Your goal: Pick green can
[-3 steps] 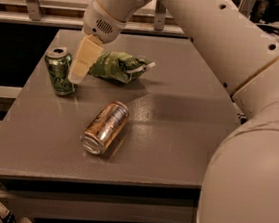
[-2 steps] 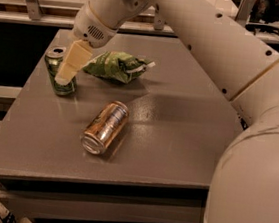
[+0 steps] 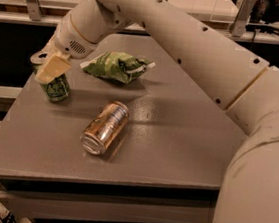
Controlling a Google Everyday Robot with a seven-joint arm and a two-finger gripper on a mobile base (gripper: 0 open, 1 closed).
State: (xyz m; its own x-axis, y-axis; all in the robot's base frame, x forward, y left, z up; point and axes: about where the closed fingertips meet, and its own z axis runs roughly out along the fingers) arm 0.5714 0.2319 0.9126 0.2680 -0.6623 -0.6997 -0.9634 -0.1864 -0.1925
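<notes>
The green can (image 3: 56,89) stands near the table's far left edge, leaning a little, its silver top rim showing at the upper left. My gripper (image 3: 47,69) has come down at the can's upper half and covers part of it. The arm reaches in from the upper right, across the table.
A gold-orange can (image 3: 105,128) lies on its side in the middle of the grey table (image 3: 176,138). A green foil snack bag (image 3: 118,66) lies behind it, just right of the gripper. The table's left edge runs close beside the green can.
The gripper has moved left and down from beside the can's right side to over its upper half. The gold-orange can and the bag have not moved.
</notes>
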